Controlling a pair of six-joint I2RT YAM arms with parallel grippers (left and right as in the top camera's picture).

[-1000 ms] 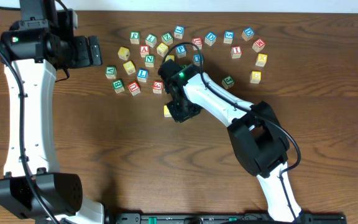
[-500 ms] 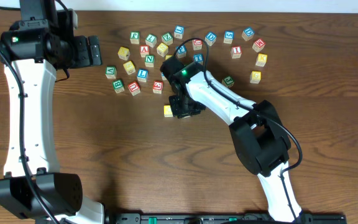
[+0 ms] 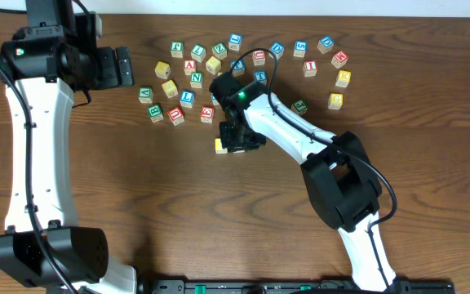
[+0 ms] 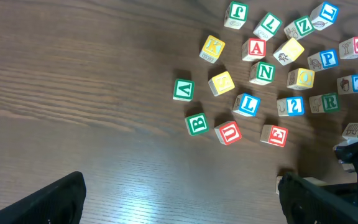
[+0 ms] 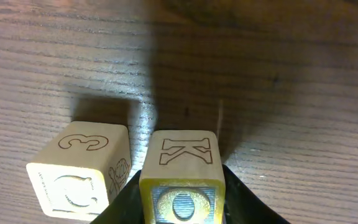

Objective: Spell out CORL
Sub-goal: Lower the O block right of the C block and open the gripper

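My right gripper point(image 5: 182, 208) is shut on a yellow block with an O face and a K side point(image 5: 185, 168), held just above the table. Right beside it on the left lies the cream C block point(image 5: 79, 168), which the overhead view shows as a yellow block point(image 3: 219, 146) next to the right gripper point(image 3: 237, 137). The held block is hidden under the gripper from overhead. A blue L block point(image 4: 247, 104) and a green R block point(image 4: 330, 101) lie among the loose blocks. My left gripper point(image 3: 121, 67) is open and empty, left of the pile.
Several loose letter blocks point(image 3: 210, 65) are scattered across the far middle of the table, and more lie to the right point(image 3: 337, 77). The right arm point(image 3: 300, 139) stretches across from the front right. Bare wood lies in front of the C block.
The right gripper has shifted a little toward the far side, staying beside the yellow C block. The left arm has not moved.
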